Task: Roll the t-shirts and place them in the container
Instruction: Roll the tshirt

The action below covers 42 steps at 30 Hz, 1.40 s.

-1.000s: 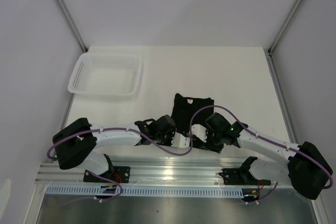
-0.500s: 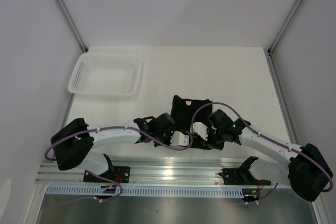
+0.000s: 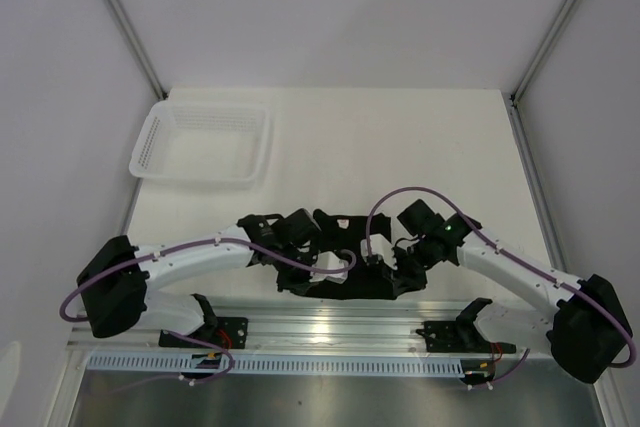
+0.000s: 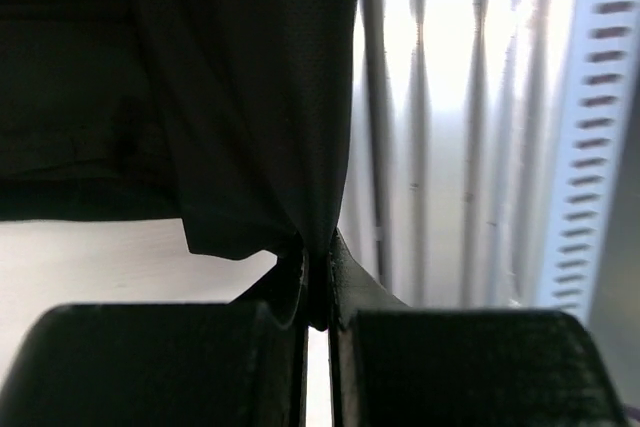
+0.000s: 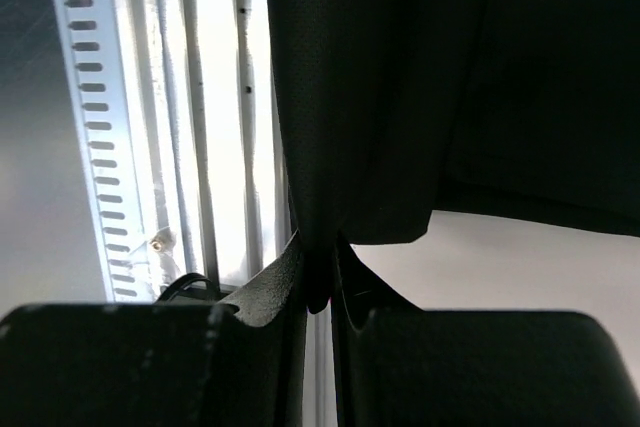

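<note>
The black t-shirt [image 3: 352, 285] hangs in folds between my two grippers, near the table's front edge, with a small pale label [image 3: 343, 222] at its far side. My left gripper [image 3: 336, 267] is shut on an edge of the cloth. In the left wrist view the fabric [image 4: 250, 97] is pinched between the fingertips of that gripper [image 4: 316, 269]. My right gripper [image 3: 377, 259] is shut on another part of the same edge. The right wrist view shows the t-shirt [image 5: 400, 77] drooping from that gripper's [image 5: 318, 269] closed tips.
A white mesh basket [image 3: 203, 142] stands at the back left of the table. An aluminium rail [image 3: 340, 327] with the arm bases runs along the near edge, directly below the hanging cloth. Metal frame posts [image 3: 125, 22] rise at both back corners.
Both grippers have shut on the t-shirt's near edge and drawn it toward the front rail. The shirt, flat before, now hangs bunched and wider between them.
</note>
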{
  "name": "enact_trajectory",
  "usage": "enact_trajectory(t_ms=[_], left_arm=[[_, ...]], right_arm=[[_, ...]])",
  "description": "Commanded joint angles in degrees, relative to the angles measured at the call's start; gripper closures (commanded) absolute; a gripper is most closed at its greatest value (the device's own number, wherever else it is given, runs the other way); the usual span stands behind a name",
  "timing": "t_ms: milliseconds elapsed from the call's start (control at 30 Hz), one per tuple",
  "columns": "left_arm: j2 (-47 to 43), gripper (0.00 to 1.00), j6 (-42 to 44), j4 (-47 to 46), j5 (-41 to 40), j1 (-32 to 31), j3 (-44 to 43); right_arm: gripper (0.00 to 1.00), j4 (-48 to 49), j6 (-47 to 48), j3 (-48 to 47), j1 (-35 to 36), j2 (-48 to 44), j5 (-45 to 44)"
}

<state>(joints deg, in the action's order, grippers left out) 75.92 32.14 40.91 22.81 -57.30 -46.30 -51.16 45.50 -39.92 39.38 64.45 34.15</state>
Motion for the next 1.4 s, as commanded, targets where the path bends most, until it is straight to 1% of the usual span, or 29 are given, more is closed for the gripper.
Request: enact_trajectory(t_ms=[0, 67, 167, 233, 333, 500, 633, 800, 900, 1000, 1033, 1133, 1233, 1267, 1367], left_arm=[[-2.2, 0.95, 1.3, 9.0, 9.4, 2.2, -2.0], [-1.5, 0.94, 2.4, 9.3, 11.9, 3.9, -2.5], [0.6, 0.92, 4.1, 9.0, 12.0, 5.8, -3.3], [2.1, 0.92, 5.8, 9.9, 12.4, 7.5, -4.2], [5.4, 0.91, 7.6, 10.9, 14.2, 9.7, -5.8], [10.4, 0.88, 9.1, 11.1, 14.1, 11.6, -8.3], [14.2, 0.86, 10.0, 11.8, 14.1, 14.8, -11.6], [18.4, 0.82, 11.6, 12.7, 12.3, 16.1, -14.9], [20.4, 0.79, 12.2, 12.4, 11.2, 16.2, -15.9], [21.7, 0.76, 11.9, 12.0, 10.5, 16.3, -16.6], [22.0, 0.75, 11.5, 11.6, 10.3, 16.5, -16.6], [23.3, 0.74, 10.7, 11.2, 9.6, 17.1, -17.3], [24.2, 0.70, 9.6, 10.6, 8.8, 17.5, -17.9], [24.3, 0.66, 9.5, 10.3, 8.7, 17.5, -18.0], [24.2, 0.59, 8.6, 9.5, 8.1, 17.7, -18.2]], right_arm=[[0.93, -2.7, 1.8, -1.7, -0.1, 0.8, 2.8], [0.93, -1.1, 1.0, -1.7, -0.2, 1.9, 3.4], [0.93, 2.5, -0.5, -1.3, -1.2, 2.6, 3.8], [0.93, 4.3, -2.0, -0.9, -3.2, 3.2, 4.9], [0.93, 6.3, -2.6, -1.3, -3.8, 4.6, 3.7], [0.93, 8.2, -2.7, -0.9, -5.2, 6.0, 1.7], [0.93, 9.7, -3.2, -0.9, -6.1, 7.2, 1.6], [0.94, 11.3, -3.2, -1.2, -6.7, 9.5, -0.3], [0.92, 12.4, -3.9, -1.3, -6.9, 10.7, -1.5], [0.88, 13.4, -4.4, -1.1, -6.9, 11.7, -3.0], [0.85, 14.0, -4.6, -1.1, -7.1, 11.6, -3.6], [0.80, 15.1, -5.2, -0.8, -7.7, 11.2, -5.9], [0.71, 16.5, -6.2, -0.8, -8.3, 10.7, -8.0], [0.67, 16.9, -6.6, -0.8, -8.6, 10.6, -8.0], [0.53, 17.7, -7.5, -0.7, -9.3, 10.5, -8.0]])
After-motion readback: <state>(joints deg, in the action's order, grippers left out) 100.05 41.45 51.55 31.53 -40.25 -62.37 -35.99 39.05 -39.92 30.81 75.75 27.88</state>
